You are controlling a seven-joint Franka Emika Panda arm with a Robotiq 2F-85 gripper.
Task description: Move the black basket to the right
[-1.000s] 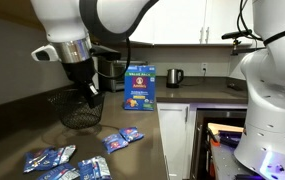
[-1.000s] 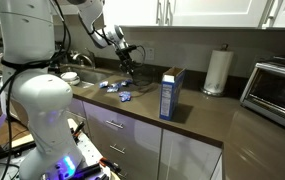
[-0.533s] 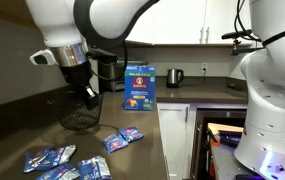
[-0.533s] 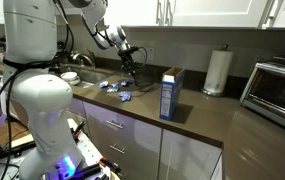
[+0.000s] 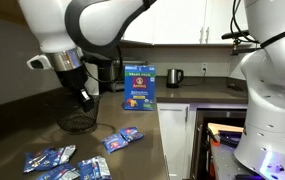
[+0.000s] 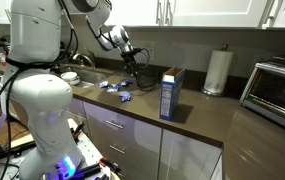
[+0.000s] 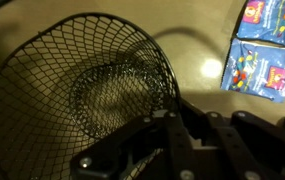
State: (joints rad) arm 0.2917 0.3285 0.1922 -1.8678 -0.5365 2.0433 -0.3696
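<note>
The black basket (image 5: 78, 119) is a round, see-through wire mesh bowl on the brown counter, left of the blue box (image 5: 139, 88). It fills the left of the wrist view (image 7: 77, 85) and is a small dark shape in an exterior view (image 6: 132, 77). My gripper (image 5: 85, 98) hangs at the basket's right rim. In the wrist view my gripper (image 7: 187, 122) has one finger inside the rim and one outside, with only a narrow gap, shut on the mesh wall.
Blue snack packets (image 5: 124, 138) lie on the counter in front of the basket, with more at the front left (image 5: 52, 160) and in the wrist view (image 7: 260, 65). A kettle (image 5: 175, 76), a paper towel roll (image 6: 217, 72) and a toaster oven (image 6: 278, 92) stand further along.
The arm's upper links have moved only slightly in an exterior view. The gripper at the basket rim has shifted slightly, and the basket with it.
</note>
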